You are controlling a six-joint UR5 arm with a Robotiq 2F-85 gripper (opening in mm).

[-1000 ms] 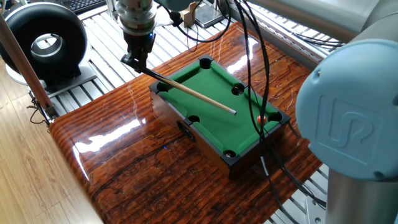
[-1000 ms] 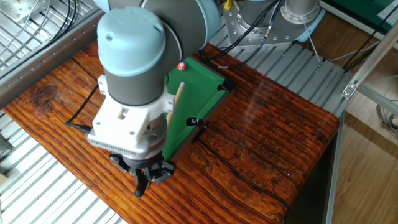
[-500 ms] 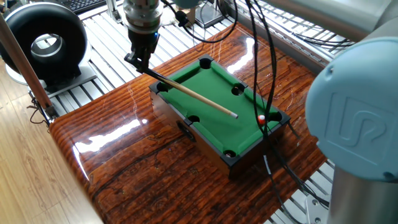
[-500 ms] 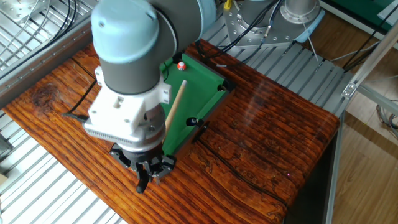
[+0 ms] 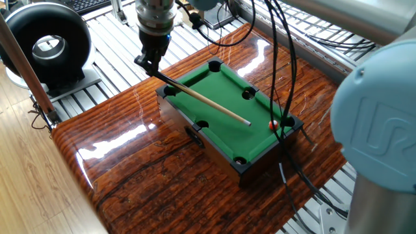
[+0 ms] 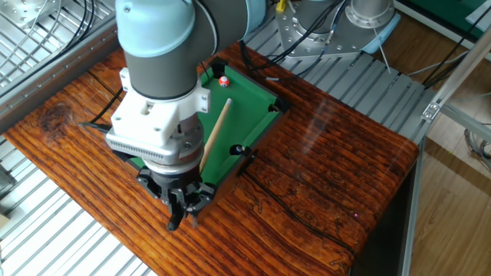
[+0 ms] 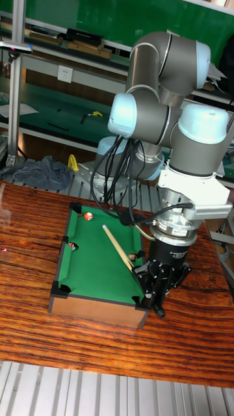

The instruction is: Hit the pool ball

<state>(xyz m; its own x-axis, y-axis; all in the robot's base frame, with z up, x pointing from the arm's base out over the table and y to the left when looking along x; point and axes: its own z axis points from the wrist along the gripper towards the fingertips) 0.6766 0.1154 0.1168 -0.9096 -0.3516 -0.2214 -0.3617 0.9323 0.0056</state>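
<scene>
Tall fixed view showed the gripper (image 7: 153,290) clamping a cue stick (image 7: 119,251) over the mini pool table (image 7: 97,300), the pool ball (image 7: 89,216) near its far corner.

Two high opposite views, one frontal, share the mini pool table (image 5: 224,97).

The arm's wrist points straight down, its end effector (image 7: 156,294) clamped low beside the table's edge.
</scene>
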